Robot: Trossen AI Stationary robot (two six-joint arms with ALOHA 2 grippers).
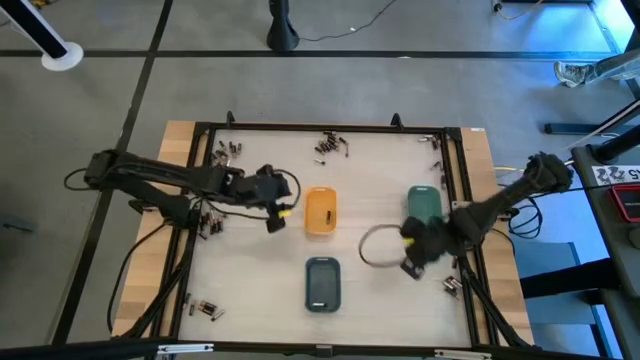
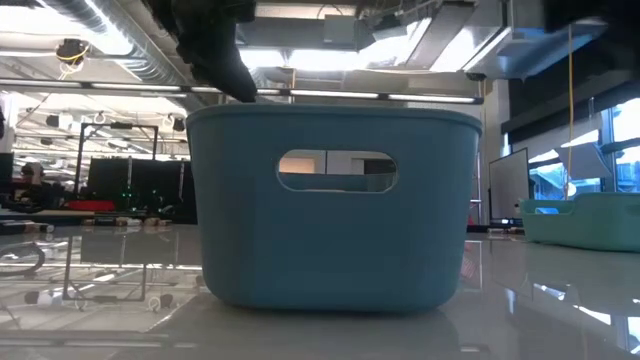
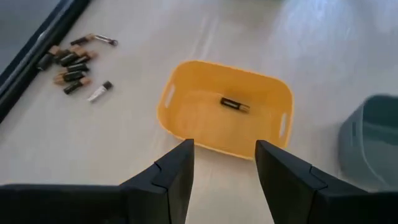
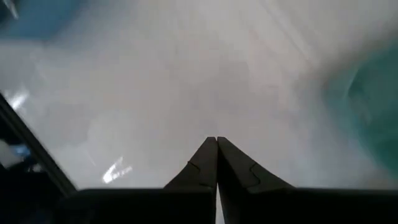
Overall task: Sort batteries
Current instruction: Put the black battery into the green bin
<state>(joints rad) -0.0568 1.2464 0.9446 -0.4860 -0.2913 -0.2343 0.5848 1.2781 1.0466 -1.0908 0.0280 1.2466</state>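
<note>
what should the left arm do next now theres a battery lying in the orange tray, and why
Probably swing the left gripper back to the battery pile for another cell. Its fingers stand open and empty beside the orange tray, where one battery lies. The right gripper is moving, shut.

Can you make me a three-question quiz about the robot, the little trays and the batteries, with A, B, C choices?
1. Where is the sorted battery nearest the left gripper?
A. In the orange tray
B. In the green tray
C. In the slate-blue tray

2. How many trays are on the table?
A. One
B. Three
C. Five

3. What are the left gripper's fingers doing?
A. Squeezing a battery
B. Shut tight
C. Open with nothing between them

Answers:
1. A, the left wrist view shows it lying inside.
2. B, the high view shows orange, green tray and slate-blue tray.
3. C, the gap between them is empty.
</note>
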